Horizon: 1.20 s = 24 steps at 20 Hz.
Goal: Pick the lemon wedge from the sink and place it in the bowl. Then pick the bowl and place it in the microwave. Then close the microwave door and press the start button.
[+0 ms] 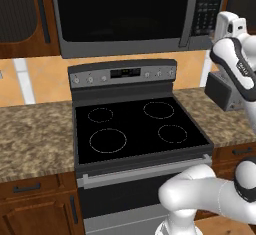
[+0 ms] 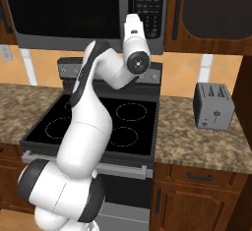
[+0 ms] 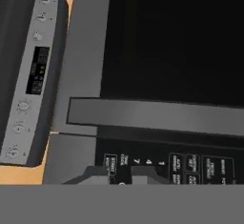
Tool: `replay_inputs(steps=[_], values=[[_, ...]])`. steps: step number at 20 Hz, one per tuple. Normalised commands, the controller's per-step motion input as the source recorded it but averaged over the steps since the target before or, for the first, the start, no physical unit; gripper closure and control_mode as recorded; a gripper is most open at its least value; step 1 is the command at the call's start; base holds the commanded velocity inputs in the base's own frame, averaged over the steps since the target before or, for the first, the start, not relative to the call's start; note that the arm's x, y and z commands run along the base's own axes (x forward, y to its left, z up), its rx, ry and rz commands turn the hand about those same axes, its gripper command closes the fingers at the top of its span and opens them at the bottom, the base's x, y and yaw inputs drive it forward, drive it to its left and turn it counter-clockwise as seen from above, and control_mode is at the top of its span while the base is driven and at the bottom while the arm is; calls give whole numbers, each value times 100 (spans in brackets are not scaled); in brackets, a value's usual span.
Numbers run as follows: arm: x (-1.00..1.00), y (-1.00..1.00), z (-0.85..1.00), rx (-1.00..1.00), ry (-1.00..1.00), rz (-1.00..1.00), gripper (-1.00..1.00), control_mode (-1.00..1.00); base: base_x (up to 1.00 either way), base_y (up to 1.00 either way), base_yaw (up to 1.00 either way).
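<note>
Microwave [image 1: 125,14], mounted above stove [image 1: 135,129]; door [image 3: 171,42] seen shut. Fingers [image 3: 119,175] drawn narrow, holding nothing, poised at button panel [image 3: 190,163]. Risk judged: neighbouring key pressed through slight misalignment.

Brown speckled granite counter [image 1: 35,139] is running along both sides of a black glass-top stove [image 1: 135,126] (four ring burners, grey knob panel behind). Dark wooden base cabinets [image 2: 197,195] are sitting below, at the bottom of both base views, upper cabinets [image 1: 22,14] in the top corners. Orange-tan backsplash wall [image 1: 47,76] is showing mid-frame. Grey toaster [image 2: 213,106] is standing on the counter, right side.
</note>
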Motion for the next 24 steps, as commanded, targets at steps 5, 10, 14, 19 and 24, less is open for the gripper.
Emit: replay_inputs(steps=[5, 10, 14, 19, 24], values=[[49, -1, -1, 15, -2, 1, 100, -100, 0, 0, 0], [56, -4, -5, 7, -5, 0, 100, -100, 0, 0, 0], [51, -7, -14, 3, -3, 0, 100, -100, 0, 0, 0], [60, -6, -13, 1, -2, 0, 100, -100, 0, 0, 0], [50, -20, -13, 0, -3, 0, 100, -100, 0, 0, 0]])
